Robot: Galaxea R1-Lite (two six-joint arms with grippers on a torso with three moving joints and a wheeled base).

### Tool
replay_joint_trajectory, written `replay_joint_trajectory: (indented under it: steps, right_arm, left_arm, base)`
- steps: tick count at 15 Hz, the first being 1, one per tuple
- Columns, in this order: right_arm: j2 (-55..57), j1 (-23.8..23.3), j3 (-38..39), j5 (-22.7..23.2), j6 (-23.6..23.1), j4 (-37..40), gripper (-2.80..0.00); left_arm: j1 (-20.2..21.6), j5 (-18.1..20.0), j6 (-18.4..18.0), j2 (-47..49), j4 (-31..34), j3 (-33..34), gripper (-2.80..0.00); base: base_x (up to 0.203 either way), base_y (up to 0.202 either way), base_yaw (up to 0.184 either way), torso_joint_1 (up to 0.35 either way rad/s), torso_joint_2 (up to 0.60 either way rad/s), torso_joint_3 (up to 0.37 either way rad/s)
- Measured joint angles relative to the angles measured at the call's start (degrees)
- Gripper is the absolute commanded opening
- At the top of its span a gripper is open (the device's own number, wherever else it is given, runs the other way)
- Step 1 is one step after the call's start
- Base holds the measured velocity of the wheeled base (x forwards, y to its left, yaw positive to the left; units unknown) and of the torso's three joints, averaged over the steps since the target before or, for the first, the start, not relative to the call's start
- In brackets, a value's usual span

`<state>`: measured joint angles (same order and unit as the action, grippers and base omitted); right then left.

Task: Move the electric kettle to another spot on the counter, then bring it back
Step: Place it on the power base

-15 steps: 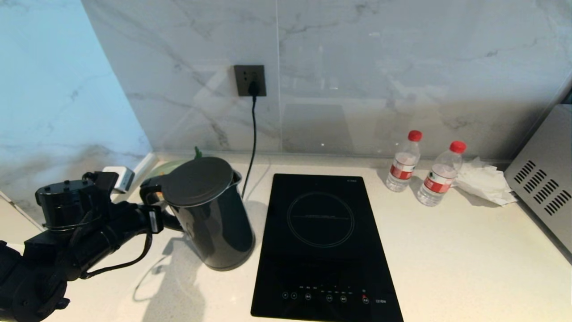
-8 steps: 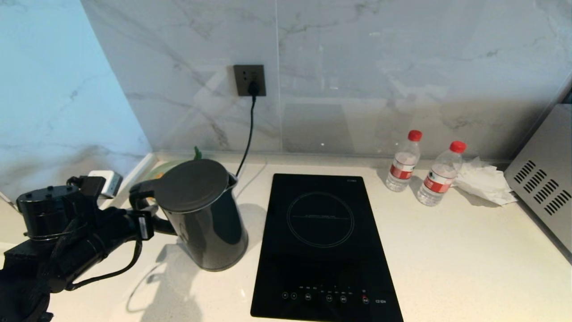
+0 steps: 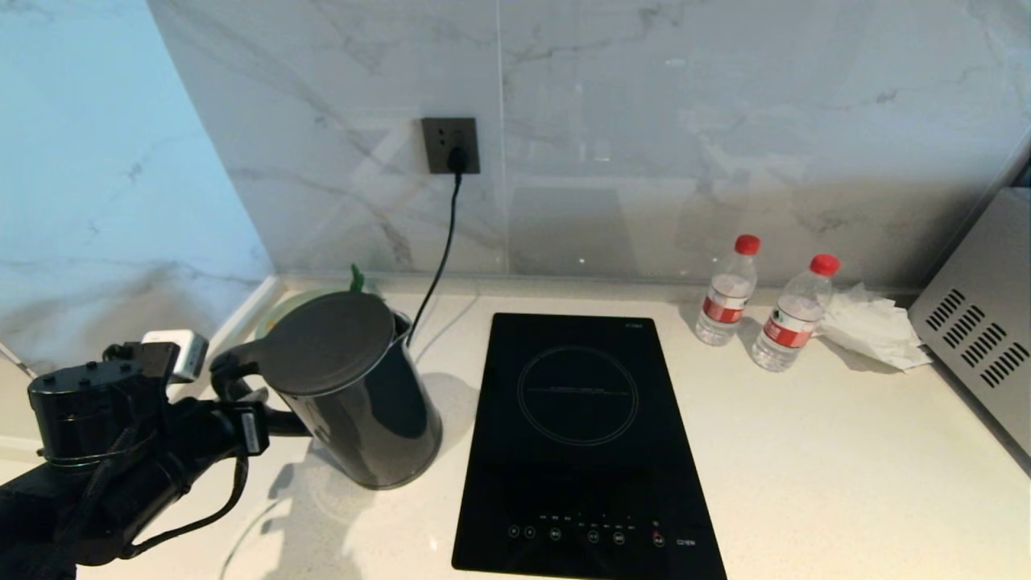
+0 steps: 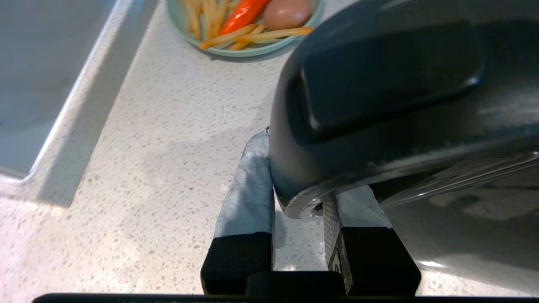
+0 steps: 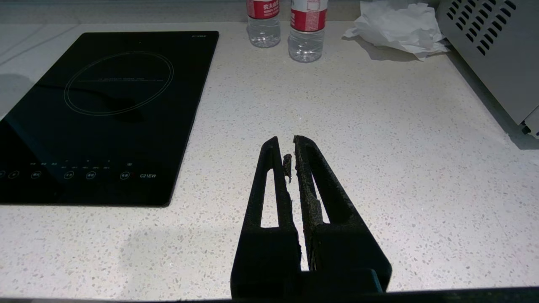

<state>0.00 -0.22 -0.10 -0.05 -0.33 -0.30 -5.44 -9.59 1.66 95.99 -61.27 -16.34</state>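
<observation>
so, kettle (image 3: 354,387) at left of centre in the head view, on the counter (image 3: 805,467), just left of the black hob (image 3: 580,443); tilted a little, lid leaning toward the left. left gripper (image 3: 246,403) at lower left of that view, clamped on the kettle's loop handle. in the left wrist view the two taped fingers (image 4: 248,198) pinch the lower edge of the handle, speckled counter showing between them.

containers: pale green plate (image 4: 248,48) at the top of the left wrist view, holding fries, an orange-red carrot piece and a brownish egg; in the head view it is mostly hidden behind the kettle. two clear water bottles (image 3: 729,292) with red caps at upper right of the head view, side by side; contents cannot be told. crumpled white tissue (image 3: 874,326) just right of them, beside a grey vented appliance (image 3: 979,322).

black cord (image 3: 439,258) runs from the wall socket (image 3: 450,145) down behind the kettle.

right gripper (image 5: 291,147) shows in its own wrist view only, above bare counter right of the hob, fingers pressed nearly together, holding nothing.
</observation>
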Motion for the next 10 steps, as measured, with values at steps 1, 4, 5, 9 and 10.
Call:
replay_joint_trajectory:
  steps: [1,4,5,9,10]
  right_arm:
    - [0.0,0.0,0.0,0.0,0.0,0.0,-2.8]
    - [0.0,0.0,0.0,0.0,0.0,0.0,-2.8]
    - [0.0,0.0,0.0,0.0,0.0,0.0,-2.8]
    - [0.0,0.0,0.0,0.0,0.0,0.0,-2.8]
    - [0.0,0.0,0.0,0.0,0.0,0.0,-2.8]
  left_arm:
    - [-1.2,-2.8,0.8,0.8,-0.1,0.1,-2.8]
    - [-3.9,-10.8,2.6,2.8,0.1,-1.0,-2.8]
    - [-4.3,-11.7,2.6,3.2,0.2,-1.3,-2.8]
    - [-4.3,-14.5,2.7,3.9,0.6,-1.6,-2.8]
    - [-4.4,-15.5,2.7,4.0,0.6,-1.5,-2.8]
  base:
    - [0.0,0.0,0.0,0.0,0.0,0.0]
    - [0.0,0.0,0.0,0.0,0.0,0.0]
    - [0.0,0.0,0.0,0.0,0.0,0.0]
    - [0.0,0.0,0.0,0.0,0.0,0.0]
    - [0.0,0.0,0.0,0.0,0.0,0.0]
